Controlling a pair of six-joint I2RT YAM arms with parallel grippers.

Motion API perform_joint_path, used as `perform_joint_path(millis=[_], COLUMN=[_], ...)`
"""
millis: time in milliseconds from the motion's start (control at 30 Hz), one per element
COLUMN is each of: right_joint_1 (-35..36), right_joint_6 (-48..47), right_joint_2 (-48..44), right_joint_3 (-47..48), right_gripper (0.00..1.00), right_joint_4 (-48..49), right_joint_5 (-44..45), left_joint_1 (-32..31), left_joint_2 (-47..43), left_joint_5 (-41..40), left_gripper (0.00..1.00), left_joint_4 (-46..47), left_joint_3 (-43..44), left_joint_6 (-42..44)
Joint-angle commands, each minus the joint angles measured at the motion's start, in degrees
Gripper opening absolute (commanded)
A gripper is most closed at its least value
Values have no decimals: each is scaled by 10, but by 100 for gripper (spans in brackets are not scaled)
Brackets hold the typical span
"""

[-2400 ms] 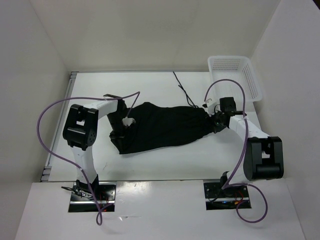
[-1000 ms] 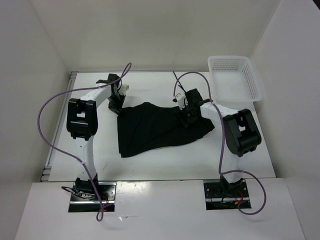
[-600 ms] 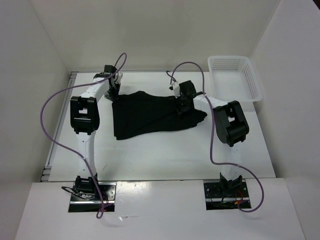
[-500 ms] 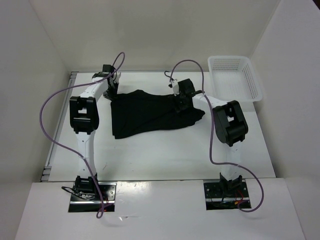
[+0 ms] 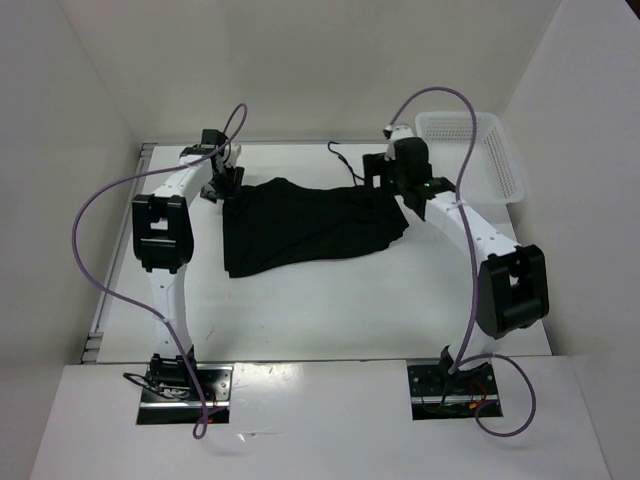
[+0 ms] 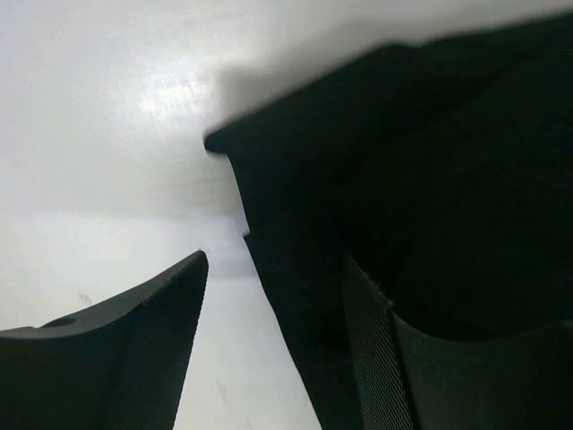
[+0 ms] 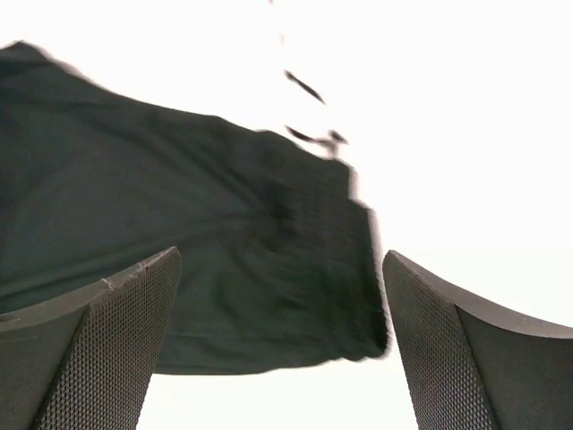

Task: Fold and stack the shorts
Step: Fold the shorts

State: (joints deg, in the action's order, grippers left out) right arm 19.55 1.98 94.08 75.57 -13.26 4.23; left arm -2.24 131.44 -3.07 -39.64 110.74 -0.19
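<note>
- The shorts (image 5: 310, 228) lie on the white counter (image 5: 330, 312) as one flat, creased black mass. They sit in the far half of the counter, between the two arms.
- The left fingers (image 5: 220, 185) are at the far left corner of the shorts, low over the counter.
- In the left wrist view these fingers (image 6: 134, 358) stand apart. A corner of the black cloth (image 6: 295, 206) lies in the gap between them and runs on behind the right-hand one. No pinch on the cloth is seen; whether either finger touches it cannot be told.
- The right fingers (image 5: 380, 172) are over the far right end of the shorts, above the cloth.
- In the right wrist view these fingers (image 7: 107, 349) are spread wide with nothing between them. The shorts (image 7: 179, 242) show blurred on the counter below.
- The drawstring (image 5: 342, 158), a thin black cord, runs out from the far edge of the shorts across the bare counter toward the back wall. It also shows, blurred, in the right wrist view (image 7: 304, 88).
- A white lattice basket (image 5: 480, 150) stands at the far right corner of the counter, apart from the shorts.
- The right arm's purple cable (image 5: 455, 110) loops across the basket in the top view.
</note>
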Motion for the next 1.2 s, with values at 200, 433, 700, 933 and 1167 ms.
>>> perform_joint_path(millis=[200, 433, 700, 933, 1167], right_joint_1=[-93, -110, -110, -105, -105], right_joint_6=[107, 148, 193, 193, 155], right_joint_2=[14, 56, 119, 146, 121], right_joint_3=[-97, -124, -124, -96, -107], right_gripper=[98, 98, 81, 42, 1], right_joint_4=[10, 12, 17, 10, 28], right_joint_5=[-59, -103, -81, -97, -96], left_joint_1=[23, 23, 23, 23, 23], left_joint_2=[-102, -102, -80, -50, -32], left_joint_5=[111, 159, 173, 178, 207], left_gripper=[69, 71, 72, 69, 62], left_joint_4=[-58, -69, -79, -90, -95], left_joint_3=[-122, -172, -178, -178, -160], left_joint_6=[2, 2, 2, 2, 2])
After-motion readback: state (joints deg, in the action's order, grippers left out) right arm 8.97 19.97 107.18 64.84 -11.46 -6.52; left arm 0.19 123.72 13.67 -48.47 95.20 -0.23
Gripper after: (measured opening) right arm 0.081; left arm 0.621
